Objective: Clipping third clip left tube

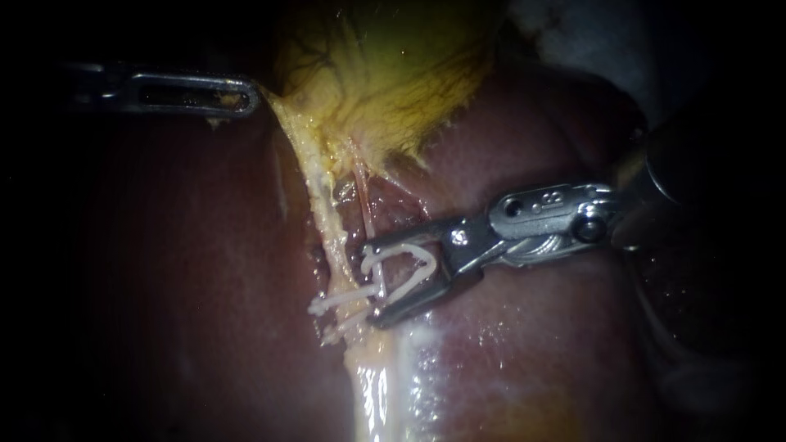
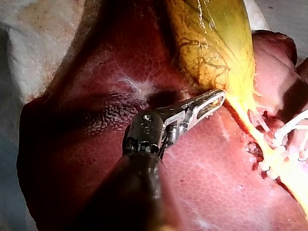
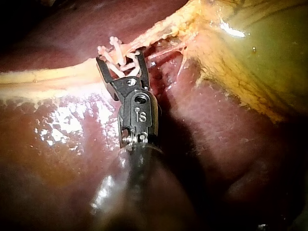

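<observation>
- Liver (image 1: 205, 286): the lower jaw of the right instrument (image 1: 372, 282) lies close over it. Pressing down while closing could score the surface.
- Gallbladder (image 1: 393, 74): at the far left, the left instrument (image 1: 246, 96) has its jaws closed together on the gallbladder's edge, holding the tissue taut. A slip would slacken the left tube, and a harder pull could tear it.
- Left tube (image 1: 321, 221): this is the pale yellow strand running from the gallbladder toward the near edge, left of a thin pink tube (image 1: 364, 209). It seems to lie just left of the right instrument's jaw tips, not fully between them, so closing here could catch only part of it.
- Third clip (image 1: 413, 266): it is white and held spread between the right instrument's wide-apart jaws, both of which touch it. It sits just beside the 2 placed clips (image 1: 332, 304) and could snag 1 or land on it.
- Counts: 1 liver, 1 gallbladder, 2 instruments, 2 tubes and 3 clips, with 2 on the left tube and 1 in the jaws.
</observation>
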Robot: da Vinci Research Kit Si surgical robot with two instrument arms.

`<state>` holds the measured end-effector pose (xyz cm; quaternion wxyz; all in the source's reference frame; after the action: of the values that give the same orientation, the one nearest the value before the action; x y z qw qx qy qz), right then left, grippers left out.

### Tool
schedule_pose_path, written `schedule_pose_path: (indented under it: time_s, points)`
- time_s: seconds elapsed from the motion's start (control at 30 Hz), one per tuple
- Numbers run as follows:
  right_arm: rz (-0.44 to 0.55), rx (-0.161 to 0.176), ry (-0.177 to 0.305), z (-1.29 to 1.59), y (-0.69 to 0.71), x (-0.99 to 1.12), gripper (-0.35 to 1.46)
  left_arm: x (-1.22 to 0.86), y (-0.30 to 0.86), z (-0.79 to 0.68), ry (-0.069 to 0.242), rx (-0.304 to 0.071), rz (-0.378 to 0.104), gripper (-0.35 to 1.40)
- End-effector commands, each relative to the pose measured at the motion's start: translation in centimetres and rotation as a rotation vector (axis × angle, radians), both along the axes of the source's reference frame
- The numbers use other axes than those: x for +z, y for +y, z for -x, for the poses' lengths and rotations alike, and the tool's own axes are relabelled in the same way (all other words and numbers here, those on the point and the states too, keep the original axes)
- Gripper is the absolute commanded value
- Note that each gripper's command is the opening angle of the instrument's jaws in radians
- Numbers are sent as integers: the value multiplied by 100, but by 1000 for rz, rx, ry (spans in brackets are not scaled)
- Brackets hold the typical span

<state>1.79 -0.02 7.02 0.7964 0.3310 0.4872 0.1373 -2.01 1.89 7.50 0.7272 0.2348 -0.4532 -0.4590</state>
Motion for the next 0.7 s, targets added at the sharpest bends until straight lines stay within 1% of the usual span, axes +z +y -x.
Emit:
schedule_pose_path:
  time_s: [0.03,0.1,0.2,0.4,0.6,0.7]
  points:
    - [-16,3,4,0,1,3,51,0,0,0,0,0,0,-35]
    - [-47,8,14,0,2,10,51,0,0,0,0,0,0,-35]
    - [-75,2,21,-2,2,21,51,0,0,0,0,0,0,-35]
    - [-116,1,13,-8,-4,46,51,0,0,0,0,0,0,-35]
    - [-160,22,5,-6,-2,71,51,0,0,0,0,0,0,-35]
    - [-180,34,8,-5,-1,81,51,0,0,0,0,0,0,-35]
